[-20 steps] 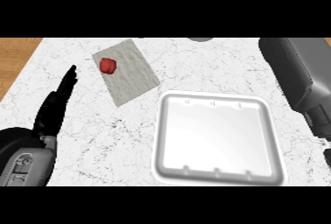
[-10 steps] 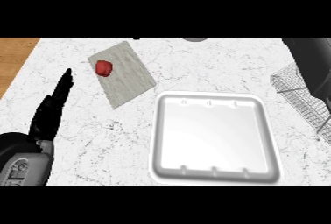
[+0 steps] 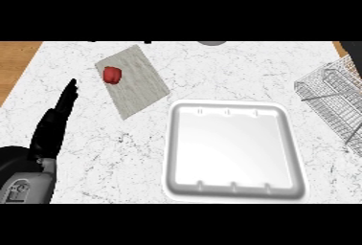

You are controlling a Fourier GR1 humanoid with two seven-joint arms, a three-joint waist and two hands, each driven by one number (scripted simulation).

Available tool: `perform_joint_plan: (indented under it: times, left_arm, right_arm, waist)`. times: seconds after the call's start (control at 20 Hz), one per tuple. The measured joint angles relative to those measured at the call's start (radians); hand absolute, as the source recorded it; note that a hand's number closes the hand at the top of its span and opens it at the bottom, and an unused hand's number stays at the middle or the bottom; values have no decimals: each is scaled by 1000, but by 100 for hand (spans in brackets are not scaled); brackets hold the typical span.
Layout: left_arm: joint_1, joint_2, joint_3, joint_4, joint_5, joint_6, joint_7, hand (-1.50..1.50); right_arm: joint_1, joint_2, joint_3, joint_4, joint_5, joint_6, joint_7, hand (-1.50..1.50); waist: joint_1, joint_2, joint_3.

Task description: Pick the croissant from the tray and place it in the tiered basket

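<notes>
The white tray [image 3: 236, 149] lies in the middle of the counter and nothing shows inside it. No croissant is visible anywhere. The wire tiered basket [image 3: 333, 98] stands at the right edge, partly cut off by the frame. My left hand [image 3: 55, 123] rests at the left, its black fingers straight and pointing away, holding nothing. My right hand does not show in the head view.
A grey cutting board [image 3: 134, 80] lies at an angle at the back left with a small red item [image 3: 112, 74] on it. A round grey shape [image 3: 210, 42] peeks in at the top edge. Wood [image 3: 16, 62] borders the counter's left.
The right forearm, which covered the right side a second ago, has nearly left the view, uncovering the wire basket. The left hand has stayed where it was.
</notes>
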Motion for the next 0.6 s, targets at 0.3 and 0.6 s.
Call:
perform_joint_plan:
  times: [0.3, 0.6]
  left_arm:
    - [-1, -8, 5, 10, -8, 7, -2, 0]
    - [3, 11, 34, 6, 5, -15, 7, 0]
  right_arm:
    - [29, -71, 42, 72, 54, 75, 5, 150]
    - [65, -132, 24, 61, 31, 130, -61, 150]
  waist:
    - [-12, -3, 0]
    - [-22, -8, 1]
